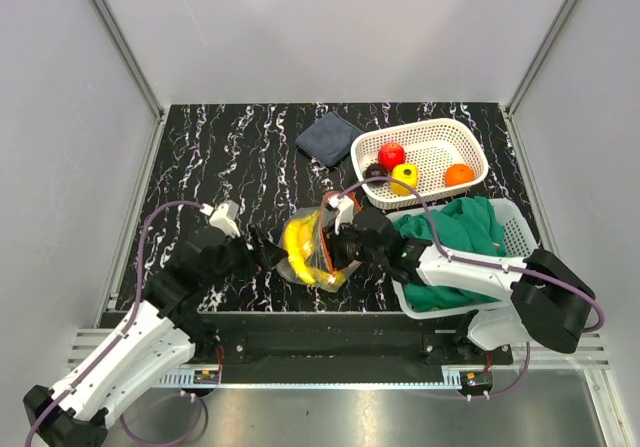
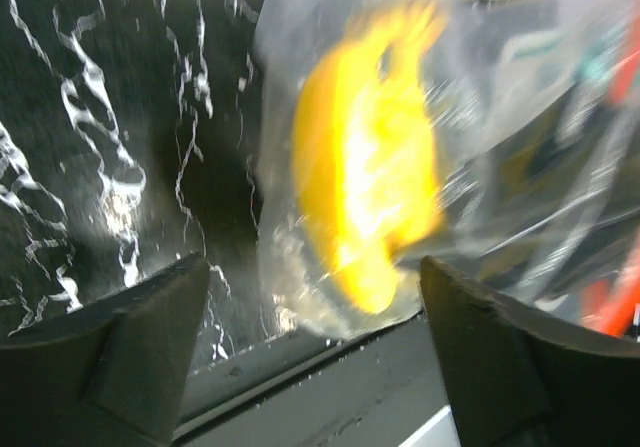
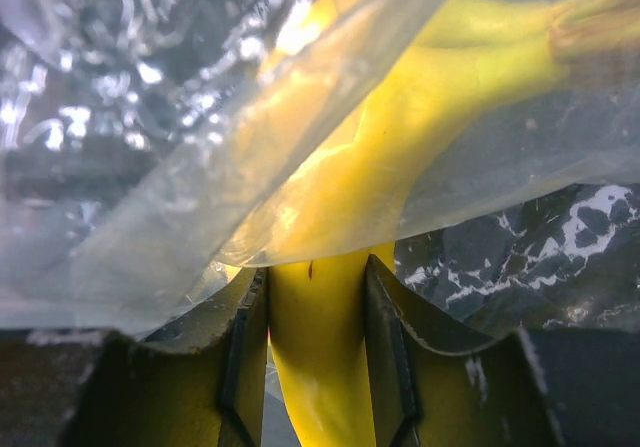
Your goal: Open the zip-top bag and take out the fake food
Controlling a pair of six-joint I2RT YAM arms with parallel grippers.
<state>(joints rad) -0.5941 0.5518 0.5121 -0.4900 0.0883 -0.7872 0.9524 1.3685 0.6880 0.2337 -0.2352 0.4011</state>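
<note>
Your right end effector (image 3: 318,367) is clamped on the bananas (image 3: 330,217), partly inside the zip-top bag (image 1: 325,257) at the counter's (image 1: 230,147) six o'clock edge. Your left end effector (image 2: 312,272) gapes wide, gripping nothing; pull now and the unpinned bag may drag along.

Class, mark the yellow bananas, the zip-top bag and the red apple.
yellow bananas (image 1: 296,241): top view, middle of the bunch.
zip-top bag (image 3: 120,167): right wrist view, clear crinkled wall.
red apple (image 1: 392,155): top view, its upper face.
</note>
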